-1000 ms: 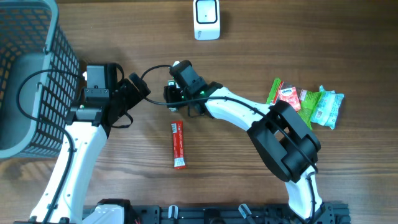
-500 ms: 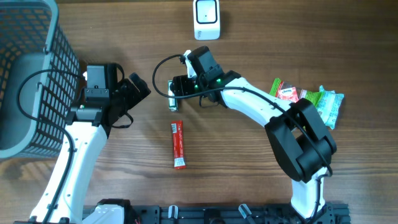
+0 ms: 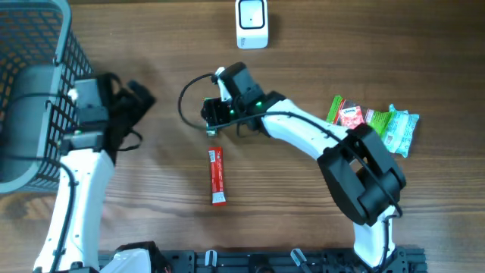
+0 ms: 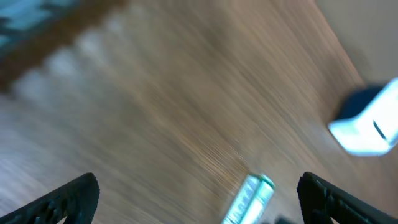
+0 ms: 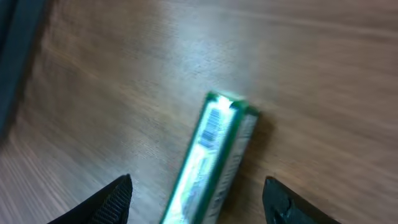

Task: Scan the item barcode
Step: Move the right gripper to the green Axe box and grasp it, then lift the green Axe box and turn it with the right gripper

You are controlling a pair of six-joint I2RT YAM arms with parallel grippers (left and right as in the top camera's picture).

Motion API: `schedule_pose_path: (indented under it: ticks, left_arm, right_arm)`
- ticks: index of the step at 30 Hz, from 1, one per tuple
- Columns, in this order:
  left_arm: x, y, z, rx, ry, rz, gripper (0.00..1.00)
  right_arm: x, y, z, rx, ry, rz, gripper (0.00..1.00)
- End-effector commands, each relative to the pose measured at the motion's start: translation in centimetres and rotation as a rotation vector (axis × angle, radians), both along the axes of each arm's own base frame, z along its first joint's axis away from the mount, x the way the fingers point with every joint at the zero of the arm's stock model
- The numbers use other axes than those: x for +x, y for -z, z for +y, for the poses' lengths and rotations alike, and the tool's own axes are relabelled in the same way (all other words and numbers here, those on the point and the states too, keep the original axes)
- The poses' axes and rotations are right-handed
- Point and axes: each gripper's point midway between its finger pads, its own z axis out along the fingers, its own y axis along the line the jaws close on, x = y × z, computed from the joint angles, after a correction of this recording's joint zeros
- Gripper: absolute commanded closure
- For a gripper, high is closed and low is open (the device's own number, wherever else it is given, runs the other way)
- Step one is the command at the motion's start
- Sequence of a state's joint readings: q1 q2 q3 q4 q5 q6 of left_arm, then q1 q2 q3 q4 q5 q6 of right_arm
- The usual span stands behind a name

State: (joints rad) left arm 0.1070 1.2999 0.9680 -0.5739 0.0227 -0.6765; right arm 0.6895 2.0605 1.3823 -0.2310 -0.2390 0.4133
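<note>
**Barely begun: green stick pack flat on the desk, scanner unused**

Judging by the layout, nothing had been scanned. No item was lifted, so the pick-up, the carry to the scanner and the barcode pass were all left to do.

The desk (image 3: 151, 220) was brown wood with a fine, straight grain and a matte face. A grey basket (image 3: 30, 45) of rigid square mesh filled its far-left corner. Beside the basket the left hand (image 4: 198, 180) hovered with its jaws spread wide, holding nothing. The right hand (image 5: 198, 182) hung over mid-desk, jaws moderately apart and empty, one finger on each side of the green stick pack (image 5: 214, 155) and touching it nowhere I could see.

Crinkled red and green snack packets (image 3: 371, 125) lay in a loose overlap on the right. The barcode scanner (image 3: 251, 23), a small white rounded box, stood at the far edge, well apart from the pack. A narrow, glossy red stick pack (image 3: 217, 176) lay nearer the front. The green stick pack itself was slim, flat and shiny, with its barcode facing up near one end.
</note>
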Motion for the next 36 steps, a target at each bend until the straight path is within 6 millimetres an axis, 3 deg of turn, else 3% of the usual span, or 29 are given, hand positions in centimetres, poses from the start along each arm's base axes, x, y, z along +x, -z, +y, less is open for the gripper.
schedule_pose_path:
  ticks: [1,8,12,22,29,36]
  left_arm:
    - [-0.9,0.5,3.1,-0.023,-0.124,0.029,0.00]
    - [-1.4,0.9,3.2,-0.030,-0.130,0.051,0.00]
    - [-1.5,1.0,1.8,-0.069,-0.058,0.059,0.00]
    - [-1.0,1.4,-1.5,0.021,0.057,0.079,0.00]
    - [-1.0,2.6,-0.7,0.079,0.024,0.122,0.00]
    - [-1.0,2.8,-0.7,0.079,0.025,0.126,0.00]
  right_arm:
    - [-0.1,0.8,0.5,-0.061,0.003,-0.062,0.32]
    - [0.8,2.5,0.5,-0.085,0.029,-0.085,0.37]
    - [1.0,3.4,0.7,-0.084,0.029,-0.086,0.39]
    - [0.9,3.6,0.7,-0.087,0.029,-0.083,0.43]
    - [0.9,3.7,0.8,-0.086,0.029,-0.083,0.44]
    - [1.1,5.2,0.4,-0.103,0.063,-0.065,0.45]
